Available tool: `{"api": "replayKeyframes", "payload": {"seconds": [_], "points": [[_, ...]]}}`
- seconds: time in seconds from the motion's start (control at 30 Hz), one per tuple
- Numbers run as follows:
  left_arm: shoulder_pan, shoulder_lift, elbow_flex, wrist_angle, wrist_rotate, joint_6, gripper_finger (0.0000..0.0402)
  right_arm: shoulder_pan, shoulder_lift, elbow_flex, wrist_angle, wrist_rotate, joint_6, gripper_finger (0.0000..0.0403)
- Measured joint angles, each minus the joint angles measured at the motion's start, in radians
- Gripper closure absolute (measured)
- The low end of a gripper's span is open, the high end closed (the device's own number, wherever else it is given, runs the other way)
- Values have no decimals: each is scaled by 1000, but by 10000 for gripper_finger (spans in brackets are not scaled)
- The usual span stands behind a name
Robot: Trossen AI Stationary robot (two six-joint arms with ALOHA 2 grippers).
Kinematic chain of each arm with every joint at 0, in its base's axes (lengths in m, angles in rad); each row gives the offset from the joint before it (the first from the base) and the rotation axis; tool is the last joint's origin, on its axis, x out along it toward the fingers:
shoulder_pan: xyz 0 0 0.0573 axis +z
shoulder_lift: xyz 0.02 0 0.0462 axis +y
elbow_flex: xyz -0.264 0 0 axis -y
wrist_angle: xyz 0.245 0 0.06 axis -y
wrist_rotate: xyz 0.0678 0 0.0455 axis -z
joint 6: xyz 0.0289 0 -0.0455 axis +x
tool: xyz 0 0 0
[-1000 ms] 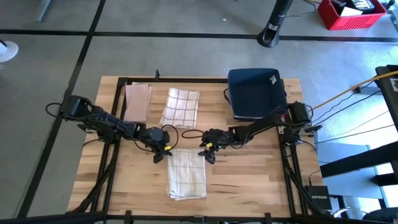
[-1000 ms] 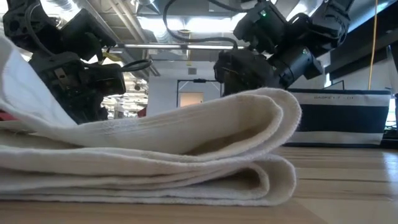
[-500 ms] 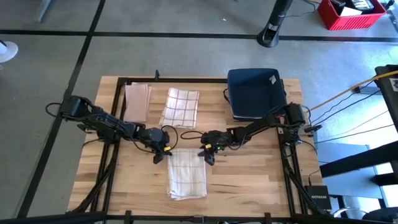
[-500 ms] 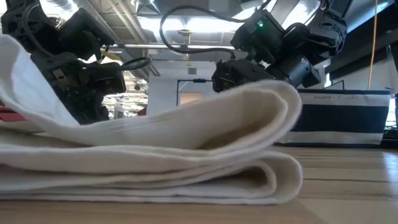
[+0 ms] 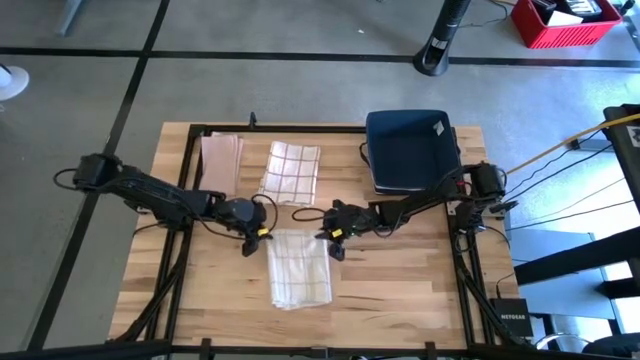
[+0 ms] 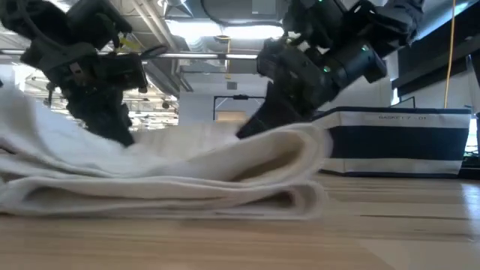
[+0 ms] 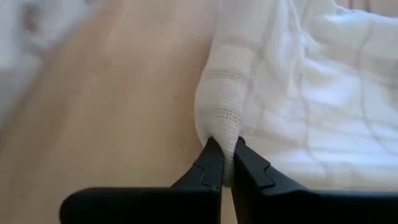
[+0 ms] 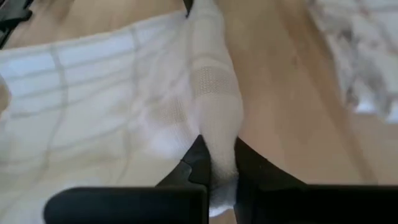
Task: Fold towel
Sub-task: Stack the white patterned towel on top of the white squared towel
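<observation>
While both grippers, left gripper (image 5: 252, 237) and right gripper (image 5: 331, 239), pinch the towel (image 5: 298, 270) corners closed, uneven pulling could skew the fold.

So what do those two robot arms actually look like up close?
Both are slim, jointed and black, with loose black cables looping along them. The left gripper and right gripper each carry a small yellow mark near the wrist. Their fingers are flat, dark and taper to narrow tips.

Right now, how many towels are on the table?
3. A checked towel lies near the front middle, pinched by both grippers. A folded checked towel and a plain folded towel lie at the back left. More may be hidden inside the dark basket.
</observation>
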Motion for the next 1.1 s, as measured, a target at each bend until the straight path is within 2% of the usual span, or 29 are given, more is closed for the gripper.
{"api": "replayKeyframes", "payload": {"seconds": [0.13, 0.27, 0.37, 0.5, 0.77, 1.1], "points": [[41, -95, 48, -162, -70, 90, 401, -16, -2, 57, -24, 45, -79, 373], [106, -180, 105, -313, -147, 176, 401, -48, -4, 131, -90, 157, -169, 372], [166, -236, 145, -376, -213, 252, 402, -97, -5, 188, -132, 219, -221, 370], [262, -289, 195, -441, -257, 356, 401, -180, -5, 249, -192, 236, -240, 372], [471, -295, 280, -411, -265, 558, 401, -306, -6, 317, -192, 241, -240, 371], [661, -216, 281, -240, -246, 724, 401, -425, -6, 323, -184, 215, -237, 370]]}}
